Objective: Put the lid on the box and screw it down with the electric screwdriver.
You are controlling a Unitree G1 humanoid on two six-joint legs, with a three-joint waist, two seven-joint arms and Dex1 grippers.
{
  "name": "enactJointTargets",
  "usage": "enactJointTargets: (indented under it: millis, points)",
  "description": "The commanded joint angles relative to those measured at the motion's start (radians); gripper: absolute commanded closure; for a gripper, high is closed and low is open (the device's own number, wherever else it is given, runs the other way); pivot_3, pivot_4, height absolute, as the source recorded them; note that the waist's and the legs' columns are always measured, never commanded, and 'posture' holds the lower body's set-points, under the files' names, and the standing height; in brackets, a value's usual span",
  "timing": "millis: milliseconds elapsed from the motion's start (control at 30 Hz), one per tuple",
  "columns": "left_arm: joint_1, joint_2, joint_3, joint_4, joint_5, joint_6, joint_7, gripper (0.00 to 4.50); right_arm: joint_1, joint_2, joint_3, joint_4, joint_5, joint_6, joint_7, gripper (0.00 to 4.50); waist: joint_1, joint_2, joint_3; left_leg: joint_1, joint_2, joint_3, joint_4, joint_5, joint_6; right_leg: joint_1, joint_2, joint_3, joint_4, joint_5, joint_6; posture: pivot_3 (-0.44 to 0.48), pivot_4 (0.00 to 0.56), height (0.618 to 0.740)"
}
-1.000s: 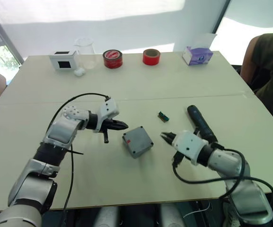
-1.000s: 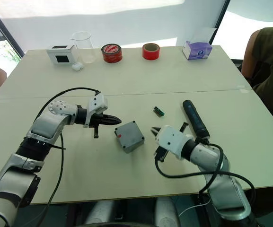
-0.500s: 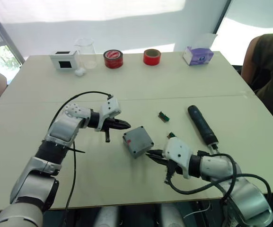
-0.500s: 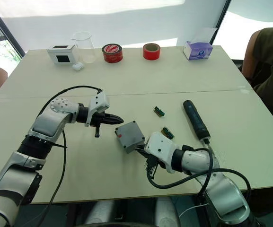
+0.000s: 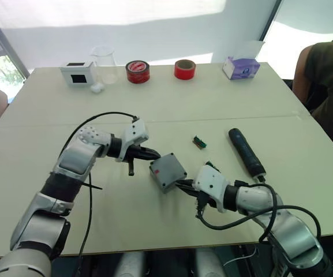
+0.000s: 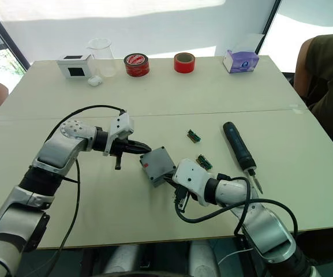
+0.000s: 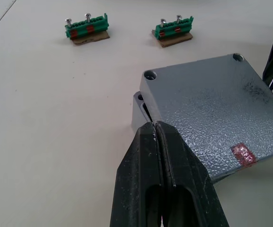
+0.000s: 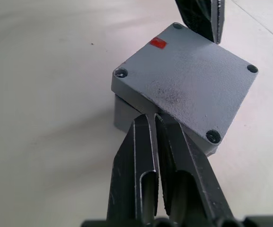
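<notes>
The grey lid (image 7: 207,104) lies on the box (image 7: 137,111) near the table's middle, turned slightly askew so one box corner shows beneath it. A small red mark (image 8: 158,43) sits on the lid's top. My left gripper (image 5: 156,154) is shut, its tips pressed against the lid's left edge. My right gripper (image 5: 182,184) is shut too, its tips meeting the lid's rim from the near right side (image 8: 150,117). The black electric screwdriver (image 5: 246,151) lies on the table to the right, free of both grippers.
Two small green terminal blocks (image 5: 199,141) (image 5: 208,165) lie between the box and the screwdriver. Along the far edge stand a white box with a black screen (image 5: 77,73), a clear beaker (image 5: 104,63), two red tape rolls (image 5: 137,71) and a purple tissue box (image 5: 240,67). A person (image 5: 326,86) sits at the right.
My right gripper has swung left from beside the screwdriver to the box's near right edge. My left gripper has edged right onto the lid's left edge.
</notes>
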Motion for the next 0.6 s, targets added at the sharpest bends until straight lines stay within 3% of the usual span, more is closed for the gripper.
enactJointTargets:
  millis: [33, 433, 600]
  points:
    - [0.001, 0.005, 0.000, -0.032, -0.008, -0.003, -0.008, 4.50, -0.016, -0.004, 0.000, -0.012, 0.000, -0.022, -0.013, 4.34, 0.001, 0.000, 0.000, 0.000, 0.000, 0.000, 0.000, 0.000, 0.000, 0.000, 0.000, 0.000, 0.000, 0.000, 0.000, 0.000, 0.150, 0.740]
    - [0.004, -0.004, -0.013, -0.036, -0.005, -0.008, -0.007, 4.50, -0.011, -0.013, 0.005, -0.019, 0.017, -0.018, -0.005, 4.34, 0.001, 0.000, 0.000, 0.000, 0.000, 0.000, 0.000, 0.000, 0.000, 0.000, 0.000, 0.000, 0.000, 0.000, 0.000, 0.000, 0.150, 0.740]
    - [-0.041, -0.013, 0.015, 0.045, 0.009, -0.038, 0.021, 4.50, 0.012, -0.046, -0.014, -0.044, 0.045, 0.012, 0.016, 4.34, 0.003, 0.000, 0.000, 0.000, 0.000, 0.000, 0.000, 0.000, 0.000, 0.000, 0.000, 0.000, 0.000, 0.000, 0.000, 0.000, 0.150, 0.740]
